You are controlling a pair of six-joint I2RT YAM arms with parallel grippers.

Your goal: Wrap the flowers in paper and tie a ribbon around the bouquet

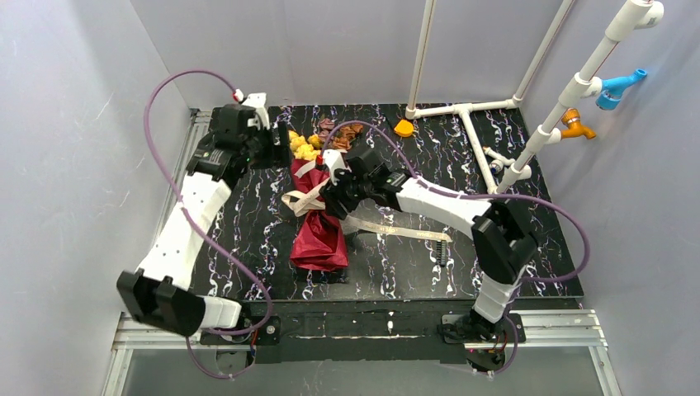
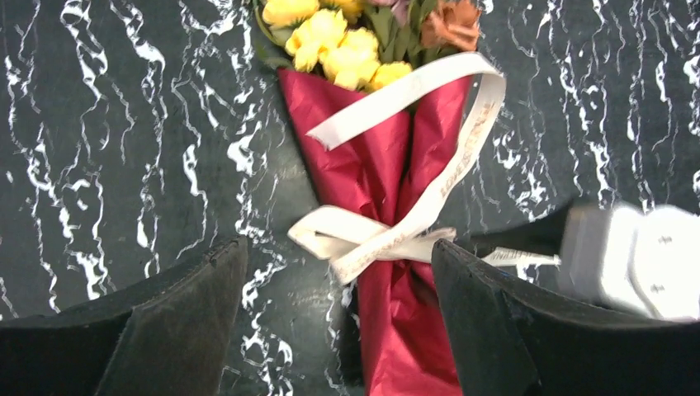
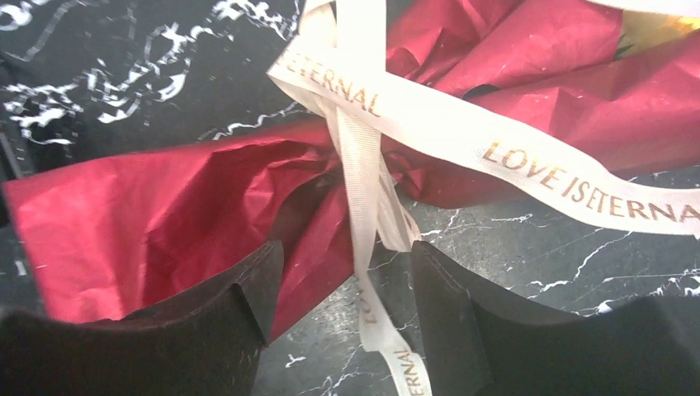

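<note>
1. Your right gripper (image 3: 347, 252) stood open just over the tied waist of the bouquet (image 1: 320, 223). One strand of the ribbon (image 3: 528, 169) ran down between its fingers, unpinched.
2. Your left gripper (image 2: 338, 247) was spread wide and held nothing. In its wrist view the ribbon's knot showed in the gap between the fingers, with the bouquet lying beneath.
3. The bouquet lay flat on the black marbled table (image 1: 396, 264), narrow end toward the arm bases and wide end away.
4. The paper (image 2: 371, 157) was glossy red and crinkled, cinched at the waist and flaring either side of it.
5. The ribbon was cream, knotted round the cone with loose loops, and one tail trailed across the table toward the right arm. Gold letters on it read "LOVE IS ETERNAL".
6. The flowers (image 2: 342, 45), yellow and pink-brown, poked out of the far end.
7. Farther back, a small orange cap (image 1: 404, 128) sat beside a white pipe frame (image 1: 462, 107).
</note>
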